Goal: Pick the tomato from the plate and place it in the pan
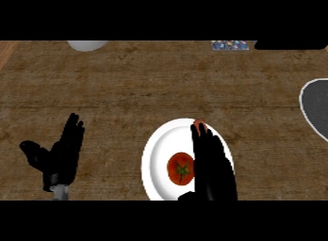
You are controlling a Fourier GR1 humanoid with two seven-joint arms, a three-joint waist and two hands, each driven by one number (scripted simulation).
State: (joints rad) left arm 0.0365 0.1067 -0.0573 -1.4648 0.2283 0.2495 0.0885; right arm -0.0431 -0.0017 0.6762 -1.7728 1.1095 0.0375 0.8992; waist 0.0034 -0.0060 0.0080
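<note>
Fingers (pixel 207 141) of the right hand (pixel 212 169) lie long and straight over the white plate (pixel 156 160). They hold nothing. One fingertip at the far end shows a bit of red, and I cannot tell what that red is. Just to the left of those fingers sits the tomato (pixel 179 168), red with a green star on top. It is on the plate, and the side of the hand is right against it or partly over it; I cannot tell which.

Far off to the right of the fingers, at the edge of the view, is the dark pan (pixel 323 110) with a pale rim. It is well apart from the plate.

The left hand (pixel 59 157) is to the left of the plate, over the brown counter (pixel 139 84). Its fingers point up and are spread a little, with the thumb out to the side. It holds nothing and rests there.

Past the fingertips, at the far edge of the counter, a white round thing (pixel 88 45) peeks in, and a small blue patterned thing (pixel 230 45) sits further right.
</note>
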